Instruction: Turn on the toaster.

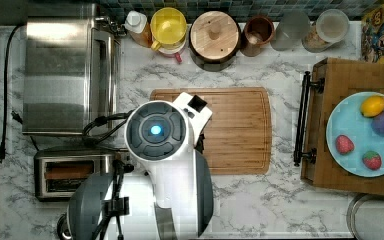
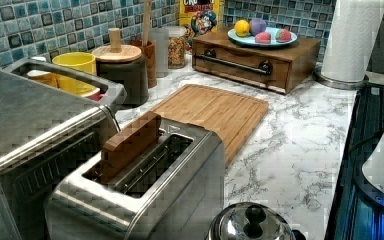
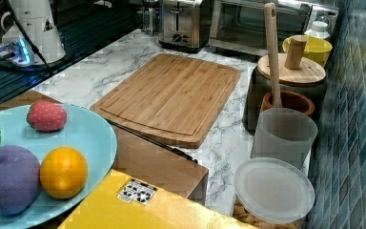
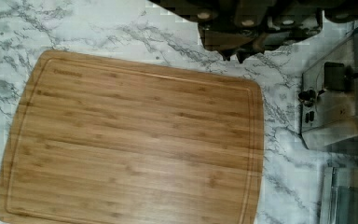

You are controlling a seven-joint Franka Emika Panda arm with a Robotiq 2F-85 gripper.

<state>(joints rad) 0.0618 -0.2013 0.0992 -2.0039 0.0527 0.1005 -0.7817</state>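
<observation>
Currently small brushed-steel two-slot toaster (image 1: pixel 72 174) near marble countertop (image 1: pixel 260 200) front-left corner in top view (brown slice in one slot), beside large steel oven (image 1: pixel 65 75); bamboo cutting board (image 4: pixel 130 144) under gripper (image 4: pixel 242 39), finger state indiscernible.

White grey-veined marble countertop (image 1: pixel 260 200) ran wall to wall, blue-green mosaic tile backsplash (image 2: pixel 10 35) stood behind it, a bamboo cutting board (image 4: pixel 130 140) lay mid-counter, a wooden drawer stand (image 2: pixel 260 62) sat beside, even indoor light
</observation>
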